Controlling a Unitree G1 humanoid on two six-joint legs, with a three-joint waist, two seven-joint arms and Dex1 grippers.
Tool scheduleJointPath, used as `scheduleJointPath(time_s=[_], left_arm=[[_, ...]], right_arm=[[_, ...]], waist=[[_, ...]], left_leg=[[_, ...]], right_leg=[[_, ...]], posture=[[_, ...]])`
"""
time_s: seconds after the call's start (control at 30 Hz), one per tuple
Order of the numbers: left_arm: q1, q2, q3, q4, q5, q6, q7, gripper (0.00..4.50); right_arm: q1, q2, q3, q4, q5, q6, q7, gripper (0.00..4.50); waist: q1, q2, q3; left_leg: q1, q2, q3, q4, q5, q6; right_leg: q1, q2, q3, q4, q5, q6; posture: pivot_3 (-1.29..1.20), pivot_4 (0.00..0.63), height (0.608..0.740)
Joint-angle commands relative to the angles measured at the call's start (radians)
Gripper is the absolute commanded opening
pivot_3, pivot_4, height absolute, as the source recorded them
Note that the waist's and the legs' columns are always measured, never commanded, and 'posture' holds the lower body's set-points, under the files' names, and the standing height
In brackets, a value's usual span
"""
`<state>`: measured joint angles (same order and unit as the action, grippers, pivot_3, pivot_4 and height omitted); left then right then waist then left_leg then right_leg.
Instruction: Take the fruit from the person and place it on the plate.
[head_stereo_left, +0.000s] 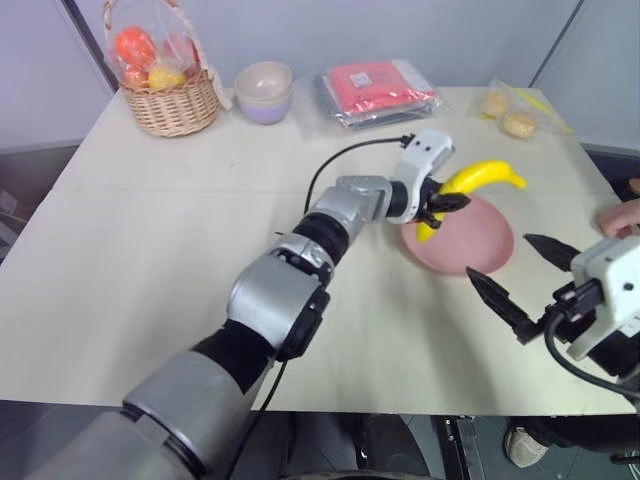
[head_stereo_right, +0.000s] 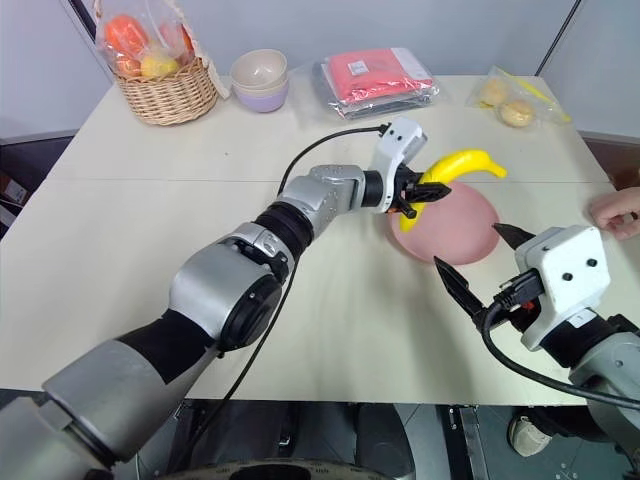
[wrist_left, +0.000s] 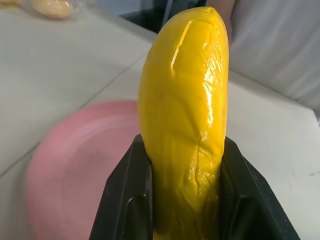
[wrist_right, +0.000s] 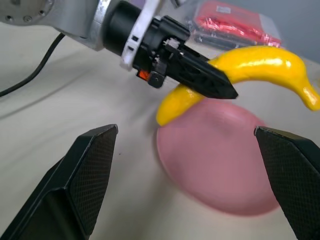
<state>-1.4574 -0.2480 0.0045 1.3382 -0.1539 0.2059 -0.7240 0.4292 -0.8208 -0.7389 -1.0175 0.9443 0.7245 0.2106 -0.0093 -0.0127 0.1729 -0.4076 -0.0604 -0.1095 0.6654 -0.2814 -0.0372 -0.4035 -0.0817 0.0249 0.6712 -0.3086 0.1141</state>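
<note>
My left gripper (head_stereo_left: 437, 205) is shut on the fruit, a curved yellow banana (head_stereo_left: 485, 176), near its lower end. It holds the banana a little above the far left part of the pink plate (head_stereo_left: 480, 245), with the banana's long end sticking out to the right. In the left wrist view the banana (wrist_left: 185, 125) stands between the two black fingers, and the plate (wrist_left: 75, 175) lies behind it. My right gripper (head_stereo_left: 502, 256) hangs open at the plate's near right side, holding nothing. The person's hand (head_stereo_left: 620, 215) rests at the table's right edge.
At the back of the table stand a wicker basket (head_stereo_left: 170, 90) of bagged fruit, a pale bowl (head_stereo_left: 265, 90), a wrapped red packet (head_stereo_left: 380, 90) and a bag of buns (head_stereo_left: 515, 110). A black cable runs along my left forearm.
</note>
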Motion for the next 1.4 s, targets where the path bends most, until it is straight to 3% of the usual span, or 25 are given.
scheduleJointPath(time_s=[0.03,0.33,0.57,0.6,0.87,1.13,1.27,1.4], left_arm=[[-0.016,-0.022,0.013,-0.002,0.036,-0.037,0.024,0.9],[0.019,-0.061,0.06,0.015,0.073,-0.083,0.094,0.9],[0.034,-0.077,0.096,0.018,0.082,-0.08,0.111,4.32],[0.034,-0.078,0.097,0.019,0.084,-0.08,0.109,4.42],[-0.01,-0.054,0.165,0.005,0.035,-0.059,0.077,4.42],[-0.021,0.13,0.181,-0.084,0.019,-0.056,-0.082,4.42],[0.089,0.237,0.096,-0.26,0.073,-0.149,-0.145,4.42],[0.283,0.344,0.019,-0.601,0.085,-0.116,-0.189,4.42]], right_arm=[[0.072,-0.046,-0.03,-0.03,0.056,-0.111,-0.081,4.5],[0.265,-0.145,-0.05,-0.03,0.101,-0.304,-0.216,4.5],[0.365,-0.192,-0.059,-0.03,0.108,-0.399,-0.265,4.5],[0.377,-0.196,-0.059,-0.03,0.107,-0.41,-0.271,4.5],[0.428,-0.225,-0.037,-0.03,0.093,-0.468,-0.304,4.5],[0.379,-0.226,0.013,-0.03,0.071,-0.422,-0.293,4.5],[0.285,-0.205,0.049,-0.014,0.052,-0.344,-0.254,4.5],[0.168,-0.2,0.1,0.049,0.033,-0.292,-0.179,4.5]], waist=[[-0.001,0.0,0.0],[0.0,-0.001,0.0],[0.0,-0.001,0.001],[0.0,-0.001,0.0],[-0.001,-0.001,0.001],[-0.009,-0.001,0.0],[-0.005,0.0,0.0],[-0.001,0.0,0.0]], left_leg=[[0.0,0.0,0.0,0.0,0.0,0.0],[0.0,0.0,0.0,0.0,0.0,0.001],[0.001,0.0,0.001,0.0,-0.001,0.001],[0.001,0.0,0.001,0.0,-0.001,0.001],[0.002,0.0,0.001,0.0,-0.001,0.001],[0.005,0.0,0.001,-0.001,-0.001,0.002],[0.007,0.002,0.001,-0.001,-0.001,0.002],[0.008,0.003,0.0,-0.001,-0.001,0.002]], right_leg=[[0.0,0.0,0.0,0.0,0.0,0.0],[0.001,0.0,0.0,0.0,0.0,0.001],[0.001,0.0,0.0,0.0,0.0,0.001],[0.001,0.001,0.0,0.0,0.0,0.001],[0.003,0.001,0.0,-0.001,-0.001,0.001],[0.005,0.002,0.0,-0.001,-0.001,0.001],[0.008,0.002,0.001,-0.001,-0.001,0.001],[0.009,0.002,0.001,-0.002,-0.001,0.001]], posture=[[0.0,0.15,0.74],[0.0,0.15,0.74],[0.0,0.15,0.74],[0.0,0.15,0.74],[0.0,0.15,0.74],[0.0,0.15,0.74],[0.0,0.15,0.74],[0.0,0.15,0.74]])
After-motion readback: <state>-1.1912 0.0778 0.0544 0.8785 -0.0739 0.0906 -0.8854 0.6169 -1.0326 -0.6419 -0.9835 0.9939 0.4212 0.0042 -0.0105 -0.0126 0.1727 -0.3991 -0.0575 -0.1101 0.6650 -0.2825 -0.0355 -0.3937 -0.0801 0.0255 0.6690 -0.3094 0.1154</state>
